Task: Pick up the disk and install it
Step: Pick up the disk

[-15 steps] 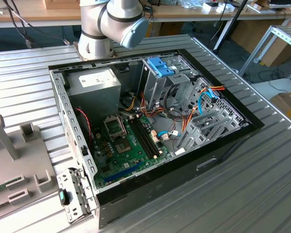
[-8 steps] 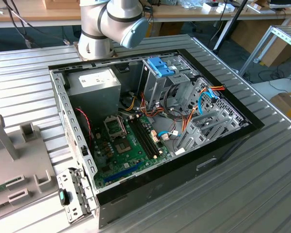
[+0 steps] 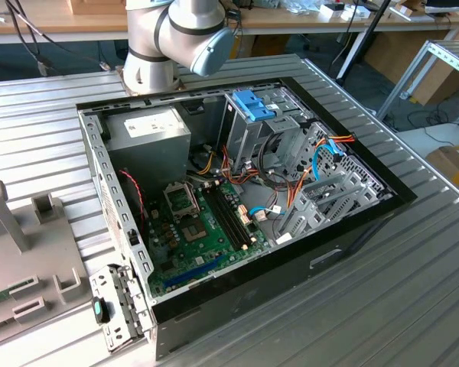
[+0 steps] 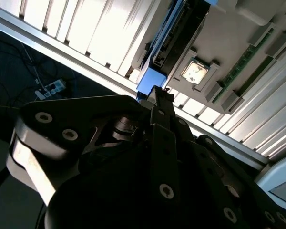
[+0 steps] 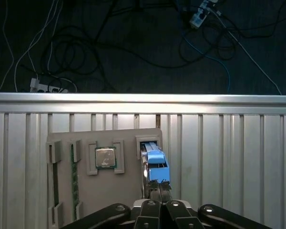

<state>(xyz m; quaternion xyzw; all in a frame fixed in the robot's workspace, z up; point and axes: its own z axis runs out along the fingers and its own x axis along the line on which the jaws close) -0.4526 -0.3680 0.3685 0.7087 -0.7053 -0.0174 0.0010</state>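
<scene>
Gripper, its fingers drawn together and empty, hung just over the disk, which stood on edge in a tray slot. Stiff, weighty and probably shock-sensitive, the disk likely wanted a firm hold across its flat faces.

An open computer case lay on a ribbed metal table. In the exterior view, a grey power supply sat at the case's eleven o'clock. A drive cage topped by a blue clip stood at one o'clock, and the motherboard lay toward six. At nine o'clock, a grey fixture tray held a processor chip and a memory stick.
</scene>
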